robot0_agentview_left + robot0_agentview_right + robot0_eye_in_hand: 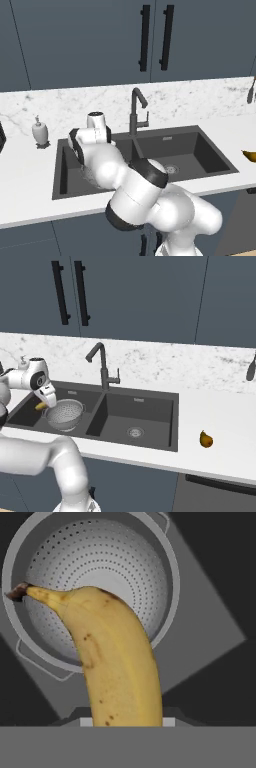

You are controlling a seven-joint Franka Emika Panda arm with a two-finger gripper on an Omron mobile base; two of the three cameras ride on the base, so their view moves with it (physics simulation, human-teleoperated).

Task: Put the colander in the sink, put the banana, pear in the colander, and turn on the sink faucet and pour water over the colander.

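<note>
The tool [44, 402] held the banana [112, 662] above the colander [64, 414] in the sink [150, 428], so release was due, then the pear [205, 439]

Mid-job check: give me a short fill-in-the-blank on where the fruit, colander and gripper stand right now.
1. The gripper is shut on the ____.
2. The colander sits in the ____ basin of the sink, seen from the robot.
3. The pear lies on the counter, to the ____ of the sink.
4. No water runs from the sink faucet; its spout points toward the ____ basin.

Missing words: banana; left; right; left
</note>
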